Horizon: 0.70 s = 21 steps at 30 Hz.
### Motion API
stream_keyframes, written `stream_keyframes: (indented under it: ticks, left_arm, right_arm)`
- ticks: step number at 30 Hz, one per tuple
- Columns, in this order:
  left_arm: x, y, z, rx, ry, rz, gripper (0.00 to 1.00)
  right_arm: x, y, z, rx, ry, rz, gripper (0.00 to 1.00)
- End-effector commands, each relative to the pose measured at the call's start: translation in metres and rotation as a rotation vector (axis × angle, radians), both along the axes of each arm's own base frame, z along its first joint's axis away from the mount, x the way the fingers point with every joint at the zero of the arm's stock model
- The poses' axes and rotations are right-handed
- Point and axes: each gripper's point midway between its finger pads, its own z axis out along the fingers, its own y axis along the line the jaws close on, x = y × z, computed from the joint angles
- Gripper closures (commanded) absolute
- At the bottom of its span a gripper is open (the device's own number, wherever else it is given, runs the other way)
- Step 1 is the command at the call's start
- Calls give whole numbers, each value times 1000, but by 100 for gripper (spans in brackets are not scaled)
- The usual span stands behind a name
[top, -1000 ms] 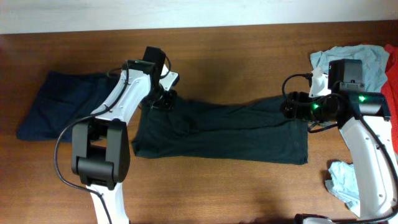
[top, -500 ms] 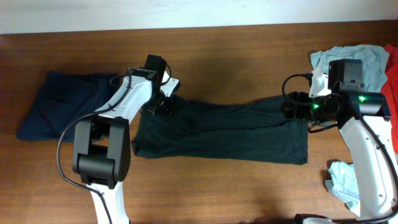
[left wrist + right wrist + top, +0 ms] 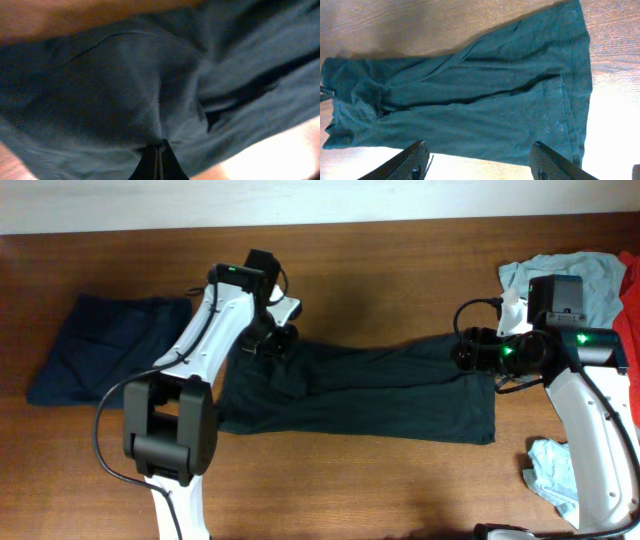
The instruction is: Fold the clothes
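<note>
Table [image 3: 350, 270]: brown wood, carrying all the cloth.
Dark T-shirt [image 3: 380, 395]: spread left to right across the middle, creased, with its far-left part bunched up.
Navy garment [image 3: 100, 345]: lying flat at the far left, just beside the shirt.
Pale blue tee [image 3: 600, 280]: crumpled at the far right.
Red garment [image 3: 630, 290]: at the right edge, touching the blue tee.
Left gripper [image 3: 159, 155]: clenched on a gathered fold of the dark T-shirt's far-left part.
Right gripper [image 3: 479, 146]: released, fingers [image 3: 415, 160] spread wide, at the shirt's right end.
</note>
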Motion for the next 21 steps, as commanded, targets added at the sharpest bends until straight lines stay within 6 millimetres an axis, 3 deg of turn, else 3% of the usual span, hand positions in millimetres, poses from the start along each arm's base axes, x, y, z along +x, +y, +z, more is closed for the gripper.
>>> stream_keyframes:
  ticks: [1,6,14,15,16,17,18,19,21]
  left_arm:
    - [-11,-8,3,-16,50,13,99]
    - [-26,2,3,34,113,26,99]
    - [-31,28,0,180,117,16,98]
    - [-30,28,0,181,113,16,94]
    - [-26,27,0,177,98,18,78]
    - [-24,28,-1,178,89,20,73]
    - [-21,29,-1,185,75,22,59]
    - [-19,30,-1,189,66,22,54]
    - [-18,30,-1,188,64,22,53]
  right_arm:
    - [1,-4,1,-17,-3,-5,30]
    - [1,-4,1,-17,-3,-5,30]
    - [1,-4,1,-17,-3,-5,30]
    - [1,-4,1,-17,-3,-5,30]
    - [1,-4,1,-17,-3,-5,30]
    - [1,-4,1,-17,-3,-5,30]
    - [1,-4,1,-17,-3,-5,30]
    - [1,-4,1,-17,-3,-5,30]
    - [1,-4,1,-17,-3,-5,30]
